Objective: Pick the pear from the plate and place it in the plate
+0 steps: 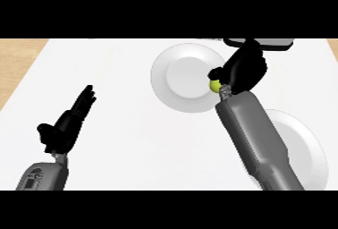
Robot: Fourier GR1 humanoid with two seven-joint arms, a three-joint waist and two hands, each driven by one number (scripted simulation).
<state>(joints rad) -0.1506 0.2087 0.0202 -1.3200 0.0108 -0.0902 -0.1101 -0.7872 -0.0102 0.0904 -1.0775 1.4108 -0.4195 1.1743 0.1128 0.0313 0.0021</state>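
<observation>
Only a small yellow-green patch of the pear (214, 86) shows under my right hand (243, 67), whose fingers curl round it. That hand hovers over the right edge of the far white plate (181, 76). A second white plate (305, 147) lies nearer, at the right, mostly hidden behind my right forearm. My left hand (69, 123) rests open at the lower left, fingers straight and pointing away, far from both plates.
The white counter (132, 134) ends at a wooden floor strip (16, 67) along the left. A grey object (274, 43) sits at the far edge behind my right hand.
</observation>
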